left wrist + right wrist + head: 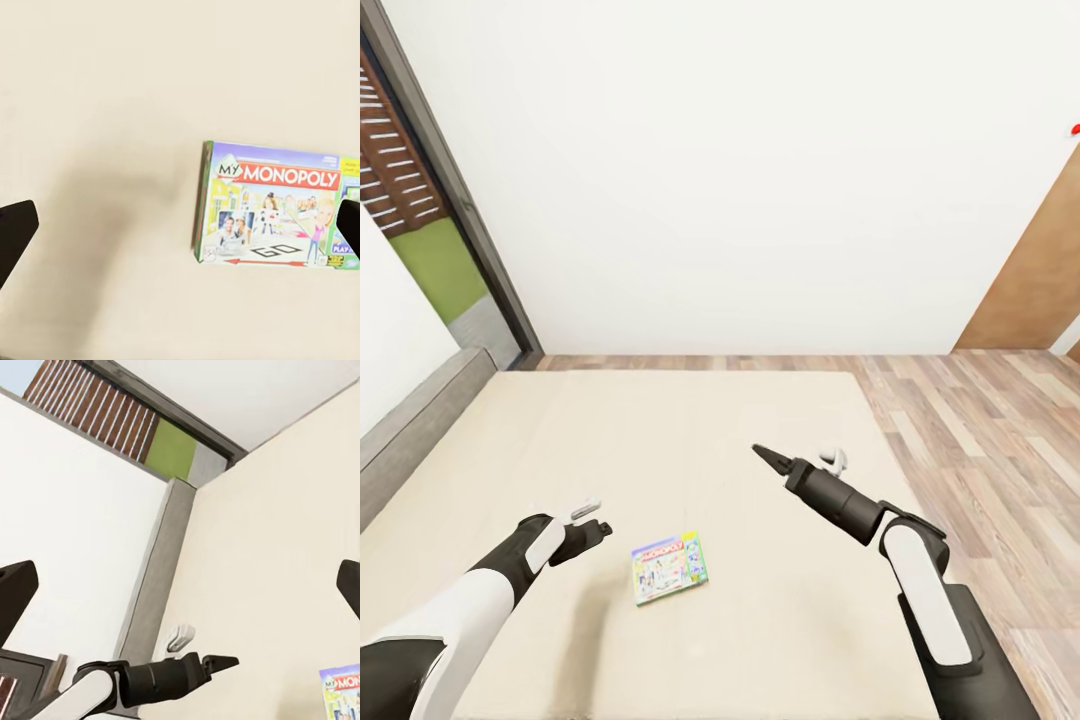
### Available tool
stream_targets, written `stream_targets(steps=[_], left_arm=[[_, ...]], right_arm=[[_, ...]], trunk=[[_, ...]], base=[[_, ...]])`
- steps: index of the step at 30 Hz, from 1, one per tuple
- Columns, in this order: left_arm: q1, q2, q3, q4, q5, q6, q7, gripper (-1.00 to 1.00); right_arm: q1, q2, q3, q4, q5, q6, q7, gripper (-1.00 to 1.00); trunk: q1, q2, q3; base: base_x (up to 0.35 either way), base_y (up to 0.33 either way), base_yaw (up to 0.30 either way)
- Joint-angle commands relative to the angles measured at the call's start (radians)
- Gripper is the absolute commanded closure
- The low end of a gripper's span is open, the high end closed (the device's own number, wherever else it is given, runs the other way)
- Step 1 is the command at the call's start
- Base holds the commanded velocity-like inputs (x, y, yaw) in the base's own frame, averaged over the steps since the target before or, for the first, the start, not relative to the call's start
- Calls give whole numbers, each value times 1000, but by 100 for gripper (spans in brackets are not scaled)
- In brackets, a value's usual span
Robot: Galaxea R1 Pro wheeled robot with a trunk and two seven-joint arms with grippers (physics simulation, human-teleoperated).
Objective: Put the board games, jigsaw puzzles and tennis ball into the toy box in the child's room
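- The bed (660,450) takes up the near ground, its plain beige mattress bare but for one board game (670,567) lying flat near the robot, between the two arms.
- The left gripper (592,528) hangs over the mattress just beside that box, apart from it. In the left wrist view its dark fingertips (15,236) stand at opposite edges of the picture, so the jaws are wide apart and hold nothing.
- The right gripper (765,458) reaches further out over the bed, well apart from the box. Its tips also sit at the two sides of the right wrist view, spread and empty.
- The left wrist view looks straight down on the box (274,206) and makes its cover readable: "MY MONOPOLY", green edged, with a colourful picture.
- The right wrist view looks across the bed and catches the left arm (150,679), a corner of the box (341,694) and the grey headboard (157,577).
- Beyond the bed lie a wood-plank floor (970,400), a white wall (760,170), a dark-framed window (430,210) at left and a brown door (1035,270) at right.
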Motion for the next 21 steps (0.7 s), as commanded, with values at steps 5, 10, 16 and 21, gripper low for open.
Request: stream_targets(steps=[5, 10, 16, 21], left_arm=[[0, 1, -4, -2, 11, 4, 8, -100], [0, 1, -5, -2, 11, 4, 8, -100], [0, 1, -5, -2, 11, 4, 8, -100], [0, 1, -5, -2, 11, 4, 8, -100]], right_arm=[[-1, -1, -12, 0, 1, 3, 24, -100], [-1, -1, -15, 0, 0, 4, 29, -100], [-1, -1, -16, 0, -2, 6, 31, -100], [-1, -1, -14, 0, -7, 18, 58, -100]], trunk=[[0, -2, -10], [0, -2, -18], [0, -2, -28], [0, -2, -36]], base=[[0, 0, 0], [0, 0, 0], [0, 0, 0], [0, 0, 0]])
